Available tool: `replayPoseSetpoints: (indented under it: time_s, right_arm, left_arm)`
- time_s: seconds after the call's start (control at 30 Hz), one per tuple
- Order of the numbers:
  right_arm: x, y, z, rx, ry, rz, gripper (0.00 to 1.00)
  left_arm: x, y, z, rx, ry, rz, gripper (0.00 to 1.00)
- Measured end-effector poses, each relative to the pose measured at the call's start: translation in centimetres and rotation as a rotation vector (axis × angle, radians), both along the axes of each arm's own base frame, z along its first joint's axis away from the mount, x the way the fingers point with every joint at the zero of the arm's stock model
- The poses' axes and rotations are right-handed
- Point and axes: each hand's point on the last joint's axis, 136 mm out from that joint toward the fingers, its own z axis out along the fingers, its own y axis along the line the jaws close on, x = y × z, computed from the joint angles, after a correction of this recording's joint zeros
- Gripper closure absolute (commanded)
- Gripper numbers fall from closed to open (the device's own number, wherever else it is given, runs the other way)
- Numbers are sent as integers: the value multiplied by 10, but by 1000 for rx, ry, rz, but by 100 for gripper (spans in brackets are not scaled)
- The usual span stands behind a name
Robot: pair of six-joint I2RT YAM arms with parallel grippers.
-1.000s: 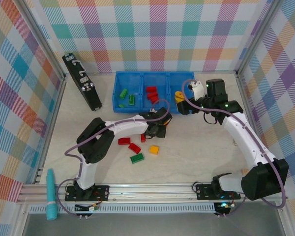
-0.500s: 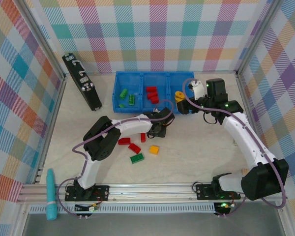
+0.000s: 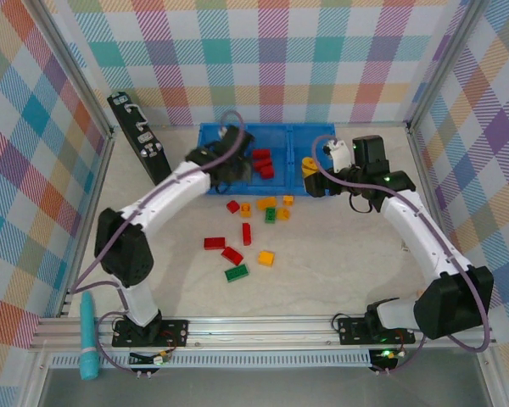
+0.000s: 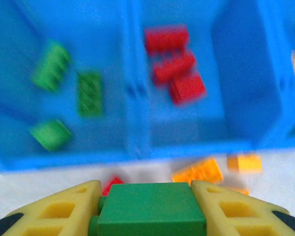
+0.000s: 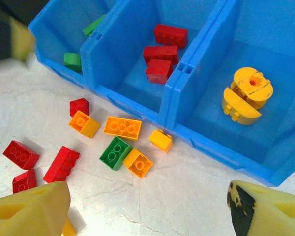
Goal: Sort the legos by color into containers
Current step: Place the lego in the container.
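My left gripper (image 3: 229,165) (image 4: 145,186) is shut on a green lego (image 4: 150,206) and hangs over the front edge of the blue tray (image 3: 271,127), near the wall (image 4: 137,88) between the left and middle containers. Green legos (image 4: 51,73) lie in the left container, red ones (image 3: 261,163) (image 5: 160,54) in the middle, and yellow pieces (image 5: 246,93) in the right. My right gripper (image 3: 314,174) (image 5: 145,196) stands open by the right container with nothing between its fingers. Several red, orange and green legos (image 3: 271,214) (image 5: 115,152) lie loose on the table in front of the tray.
A long black bar with white marks (image 3: 142,140) leans at the tray's left. A teal tool (image 3: 87,335) lies by the near-left rail. Plaid walls close in the table on three sides. More loose legos (image 3: 236,273) sit mid-table.
My left arm has swung from the middle of the table up to the tray, carrying the green lego. A cluster of bricks in front of the tray is now uncovered. The right arm has not moved.
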Motion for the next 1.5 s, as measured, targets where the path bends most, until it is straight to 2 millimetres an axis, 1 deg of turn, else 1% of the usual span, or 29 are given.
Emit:
replayPoseSetpoints:
  time_s: [0.07, 0.1, 0.17, 0.27, 0.33, 0.4, 0.47, 0.6, 0.8, 0.87, 0.97, 1.07, 1.17, 1.23, 1.27, 1.33, 1.43, 1.5]
  right_arm:
    - [2, -1, -3, -7, 7, -6, 16]
    - [2, -1, -4, -10, 8, -8, 17]
    - [4, -2, -3, -12, 5, -12, 17]
    - [9, -3, 7, -16, -20, -23, 16]
    - [11, -4, 11, -19, -37, -30, 16]
    - [12, -5, 12, -25, -42, -37, 16]
    - [13, -7, 12, -31, -45, -45, 16]
    - [14, -8, 11, -37, -52, -53, 16]
    - [13, -9, 1, -44, -37, -56, 16]
    - [14, -9, -1, -43, -40, -55, 16]
    - [14, -9, -8, -44, -35, -56, 15]
    - [12, -10, -16, -48, -22, -55, 15]
    - [12, -10, -18, -49, -20, -55, 15]
    - [13, -9, -17, -47, -26, -55, 15]
    - [14, -9, -18, -47, -26, -55, 15]
    - [17, -8, -19, -48, -22, -55, 15]
    - [20, -7, -21, -49, -18, -55, 15]
    - [21, -7, -21, -49, -19, -54, 15]
  left_arm:
    - [18, 21, 20, 6, -58, 38, 57]
    - [26, 31, 24, 13, -78, 56, 57]
    - [41, 44, 20, 35, -83, 79, 58]
    - [69, 54, 0, 62, -66, 104, 58]
    - [86, 58, -18, 76, -46, 112, 58]
    - [103, 60, -38, 85, -20, 118, 58]
    - [117, 61, -52, 89, -6, 123, 58]
    - [138, 62, -67, 92, -1, 135, 58]
    - [159, 56, -79, 78, -13, 135, 57]
    - [165, 53, -86, 74, -12, 131, 55]
    - [166, 52, -96, 75, 5, 124, 50]
    - [163, 53, -100, 90, 25, 116, 46]
    - [162, 55, -96, 102, 22, 106, 41]
    - [157, 56, -88, 108, 16, 97, 40]
    - [152, 58, -82, 112, 16, 93, 39]
    - [140, 63, -64, 111, 7, 91, 39]
    - [110, 71, -23, 97, -30, 88, 38]
    - [85, 75, 4, 82, -61, 84, 38]
